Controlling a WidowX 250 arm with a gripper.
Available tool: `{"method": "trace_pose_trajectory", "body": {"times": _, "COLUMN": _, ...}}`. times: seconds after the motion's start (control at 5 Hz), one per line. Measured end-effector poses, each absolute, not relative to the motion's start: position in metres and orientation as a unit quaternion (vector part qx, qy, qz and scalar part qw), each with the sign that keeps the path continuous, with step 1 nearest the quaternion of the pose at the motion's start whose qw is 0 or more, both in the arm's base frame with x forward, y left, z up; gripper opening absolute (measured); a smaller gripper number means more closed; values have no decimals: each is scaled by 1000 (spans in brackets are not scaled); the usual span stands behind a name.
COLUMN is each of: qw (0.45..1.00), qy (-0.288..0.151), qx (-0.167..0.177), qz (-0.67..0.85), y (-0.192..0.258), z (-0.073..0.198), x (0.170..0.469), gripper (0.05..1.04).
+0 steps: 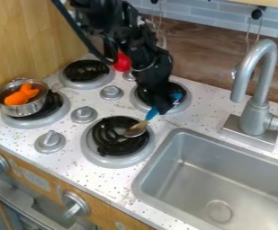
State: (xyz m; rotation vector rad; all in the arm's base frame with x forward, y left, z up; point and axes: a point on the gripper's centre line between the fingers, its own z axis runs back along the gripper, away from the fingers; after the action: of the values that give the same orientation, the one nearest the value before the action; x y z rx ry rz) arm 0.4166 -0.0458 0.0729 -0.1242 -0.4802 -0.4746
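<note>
The black gripper (163,107) hangs over the near side of the back right burner (185,104). It is shut on the blue handle of a spoon (151,114), and a bit of blue shows on either side of it. The spoon's metal bowl points down and left, over the right part of the front right burner (101,155). Whether the bowl touches the coil, I cannot tell.
A metal pot (24,109) holding an orange item (20,95) stands on the front left burner. A red object (122,62) is beside the arm. The sink (142,184) and tall faucet (258,110) are at right.
</note>
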Motion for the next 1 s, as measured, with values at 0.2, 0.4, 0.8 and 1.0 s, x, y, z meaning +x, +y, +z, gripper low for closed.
{"method": "trace_pose_trajectory", "body": {"times": 0.2, "qw": 939, "qy": -245, "qx": -68, "qz": -232, "y": -63, "z": 68, "x": 434, "gripper": 429}}
{"method": "trace_pose_trajectory", "body": {"times": 0.4, "qw": 939, "qy": -246, "qx": -77, "qz": -226, "y": -78, "z": 59, "x": 444, "gripper": 429}}
{"method": "trace_pose_trajectory", "body": {"times": 0.8, "qw": 942, "qy": -241, "qx": -91, "qz": -217, "y": -90, "z": 48, "x": 464, "gripper": 429}}
{"method": "trace_pose_trajectory", "body": {"times": 1.0, "qw": 940, "qy": -233, "qx": -94, "qz": -229, "y": -92, "z": 43, "x": 464, "gripper": 429}}
